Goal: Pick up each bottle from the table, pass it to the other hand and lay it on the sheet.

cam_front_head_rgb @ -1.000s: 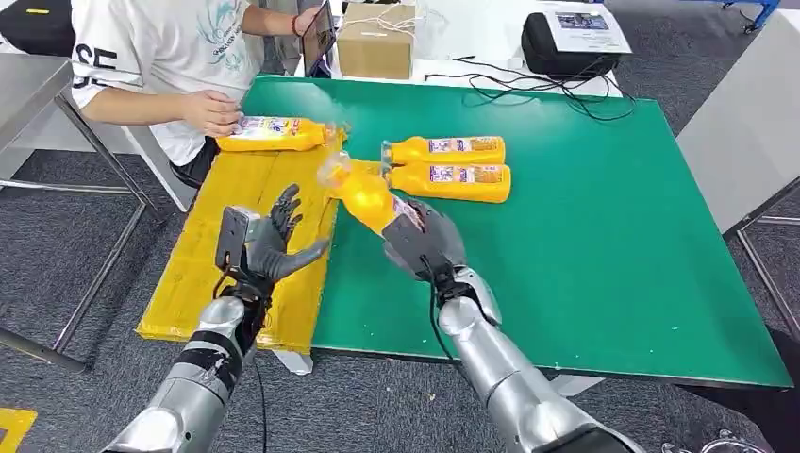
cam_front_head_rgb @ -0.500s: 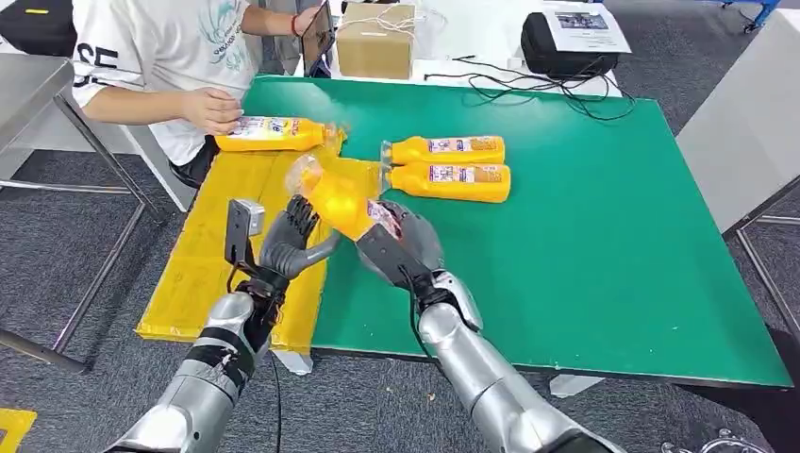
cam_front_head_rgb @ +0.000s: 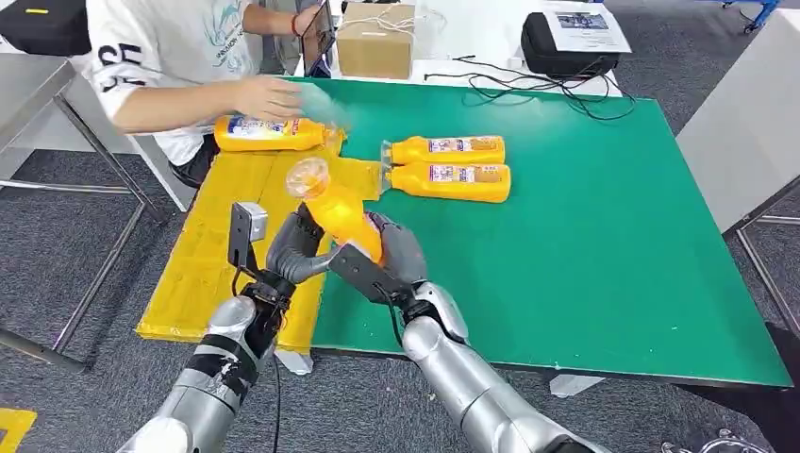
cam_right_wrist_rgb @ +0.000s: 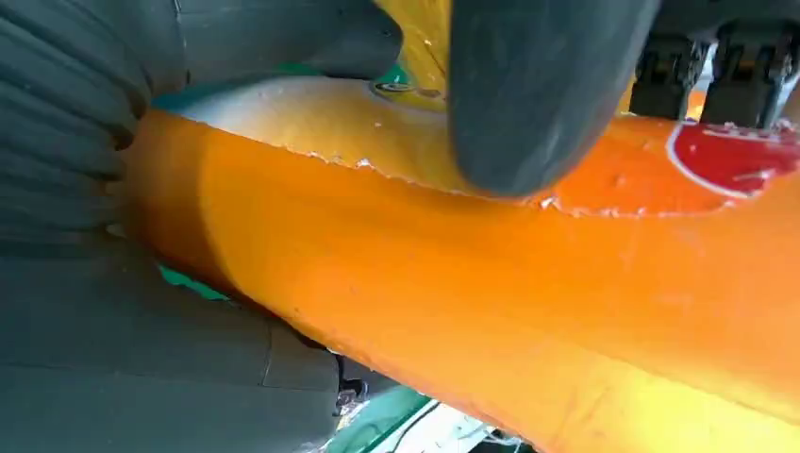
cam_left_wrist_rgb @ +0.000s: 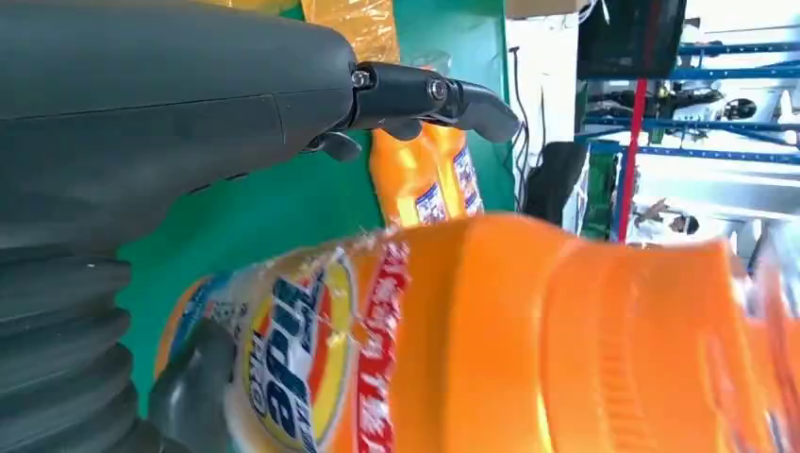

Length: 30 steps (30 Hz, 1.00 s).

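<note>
Orange bottle [cam_front_head_rgb: 341, 209] sits tilted in the right hand [cam_front_head_rgb: 389, 260], fingers wrapped round its lower body, cap end up, above the near edge of the green desk [cam_front_head_rgb: 604, 236] beside the yellow sheet [cam_front_head_rgb: 203, 274]. Left hand [cam_front_head_rgb: 291, 247] is right against the bottle, fingers apart, holding nothing. Two more bottles [cam_front_head_rgb: 451, 167] lie side by side on the desk. Another bottle [cam_front_head_rgb: 269, 134] lies on the sheet's far end, a person's hand [cam_front_head_rgb: 269, 96] above it.
</note>
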Motion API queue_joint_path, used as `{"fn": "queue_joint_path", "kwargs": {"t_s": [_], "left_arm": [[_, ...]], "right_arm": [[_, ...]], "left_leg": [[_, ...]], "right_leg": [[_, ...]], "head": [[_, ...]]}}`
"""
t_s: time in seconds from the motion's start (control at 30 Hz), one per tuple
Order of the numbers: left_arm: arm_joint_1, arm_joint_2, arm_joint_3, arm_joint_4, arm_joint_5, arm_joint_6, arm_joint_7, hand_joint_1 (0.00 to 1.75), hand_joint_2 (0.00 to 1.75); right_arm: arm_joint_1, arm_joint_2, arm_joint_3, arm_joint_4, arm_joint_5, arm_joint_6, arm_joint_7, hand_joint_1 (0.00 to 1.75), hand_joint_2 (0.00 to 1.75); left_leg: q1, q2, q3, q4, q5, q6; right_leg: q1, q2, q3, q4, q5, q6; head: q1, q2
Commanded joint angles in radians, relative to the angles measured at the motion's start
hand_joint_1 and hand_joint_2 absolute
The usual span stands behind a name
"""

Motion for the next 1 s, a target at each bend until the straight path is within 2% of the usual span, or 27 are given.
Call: {"fn": "queue_joint_path", "kwargs": {"t_s": [0.03, 0.37, 0.6, 0.63, 0.8, 1.0], "left_arm": [[-0.026, 0.037, -0.064, -0.004, 0.027, -0.035, 0.02, 0.0, 1.75], [-0.006, 0.05, -0.085, -0.033, 0.027, -0.053, 0.02, 0.0, 1.75], [-0.012, 0.07, -0.116, -0.035, -0.004, -0.073, 0.029, 0.02, 1.75], [-0.026, 0.071, -0.119, -0.007, -0.005, -0.078, 0.042, 1.75, 1.75], [-0.062, 0.071, -0.118, 0.086, 0.005, -0.087, 0.063, 1.75, 1.75], [-0.051, 0.064, -0.095, 0.105, 0.015, -0.062, 0.066, 1.75, 1.75]], "right_arm": [[-0.054, -0.018, 0.04, 0.085, -0.005, 0.001, 0.012, 1.75, 1.75], [-0.065, -0.013, 0.029, 0.11, -0.008, 0.021, 0.03, 1.75, 1.75], [-0.12, 0.005, 0.049, 0.185, 0.022, 0.072, 0.076, 1.75, 1.75], [-0.125, 0.013, 0.053, 0.185, 0.029, 0.06, 0.08, 1.75, 1.75], [-0.137, 0.015, 0.065, 0.167, 0.018, 0.057, 0.095, 1.75, 1.75], [-0.141, 0.014, 0.058, 0.127, -0.013, 0.033, 0.097, 1.75, 1.75]], "left_leg": [[0.001, 0.0, 0.005, 0.0, -0.002, -0.001], [0.0, 0.0, 0.004, 0.0, -0.002, -0.001], [0.001, 0.001, 0.004, 0.001, -0.002, -0.001], [0.001, 0.001, 0.002, 0.0, -0.001, -0.001], [0.001, 0.001, 0.004, 0.0, -0.002, -0.001], [0.0, 0.001, 0.004, 0.001, -0.002, -0.001]], "right_leg": [[0.001, 0.0, 0.005, 0.001, -0.003, -0.002], [0.001, 0.0, 0.003, 0.001, -0.002, -0.001], [0.001, 0.001, 0.004, 0.002, -0.002, -0.002], [0.001, 0.001, 0.002, 0.001, -0.001, -0.001], [0.001, 0.001, 0.004, 0.001, -0.002, -0.002], [0.0, 0.001, 0.003, 0.001, -0.002, -0.001]], "head": [[0.0, 0.0], [0.0, 0.0], [0.0, 0.0], [0.0, 0.0], [0.0, 0.0], [0.0, 0.0]]}}
